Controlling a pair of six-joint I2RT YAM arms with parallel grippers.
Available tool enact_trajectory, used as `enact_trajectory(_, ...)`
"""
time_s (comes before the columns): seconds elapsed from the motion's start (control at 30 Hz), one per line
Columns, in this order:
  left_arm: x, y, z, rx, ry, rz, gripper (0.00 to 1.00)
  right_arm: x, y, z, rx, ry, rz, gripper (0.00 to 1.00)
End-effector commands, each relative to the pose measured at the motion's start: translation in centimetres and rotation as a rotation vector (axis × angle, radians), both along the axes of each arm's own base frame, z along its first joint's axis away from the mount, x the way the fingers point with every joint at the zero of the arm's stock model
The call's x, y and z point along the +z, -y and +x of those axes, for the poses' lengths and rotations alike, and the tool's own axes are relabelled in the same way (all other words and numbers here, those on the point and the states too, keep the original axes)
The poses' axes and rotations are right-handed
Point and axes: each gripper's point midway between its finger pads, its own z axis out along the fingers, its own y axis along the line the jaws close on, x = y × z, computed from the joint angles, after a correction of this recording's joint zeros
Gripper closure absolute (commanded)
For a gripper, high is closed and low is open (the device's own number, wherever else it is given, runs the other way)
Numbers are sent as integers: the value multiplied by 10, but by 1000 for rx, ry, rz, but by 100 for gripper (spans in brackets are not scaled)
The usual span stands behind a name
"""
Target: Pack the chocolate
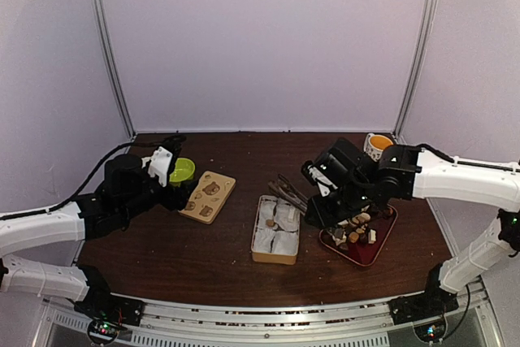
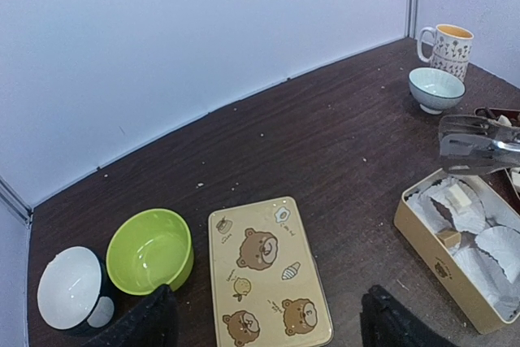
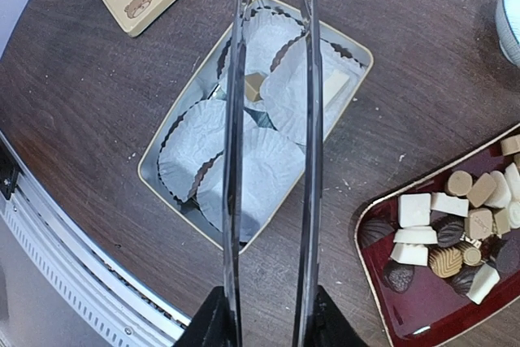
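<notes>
Chocolate (image 3: pixel 414 209) mostly lies heaped on the red tray (image 3: pixel 418 310) at the lower right of the right wrist view: white, tan and dark pieces crowded together. In the tin box (image 3: pixel 149 170) at the centre of that view we find only two pieces, a tan cube (image 3: pixel 254 84) and a white block (image 3: pixel 335 84), each resting among the white paper liners (image 3: pixel 191 140); the other liners look bare. So we judge the packing barely begun, with nearly all of it left.

The right gripper (image 3: pixel 268 318) is clamped on the handle end of the metal tongs (image 3: pixel 234 160) at the bottom of the frame. Their two arms reach up over the box, tips apart and nothing between them. The left gripper (image 2: pixel 268 323) hangs with its fingers spread wide, grasping nothing, over the bear-printed lid (image 2: pixel 264 274) at the bottom centre of the left wrist view, with the green bowl (image 2: pixel 150 249) just to the lid's left.
</notes>
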Motion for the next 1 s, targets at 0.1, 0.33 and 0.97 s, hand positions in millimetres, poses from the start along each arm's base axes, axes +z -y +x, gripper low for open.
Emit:
enact_trajectory(0.1,14,3,5,-1,28,-14,21,16,48,-11,-80,49,-51,71)
enact_trajectory(0.33,14,3,5,1,30,-11,21,8,110,-45,-157,7,-77,69)
enact_trajectory(0.97,11,4,7,3,23,0,21,-21,194,-123,-249,-222,-109,66)
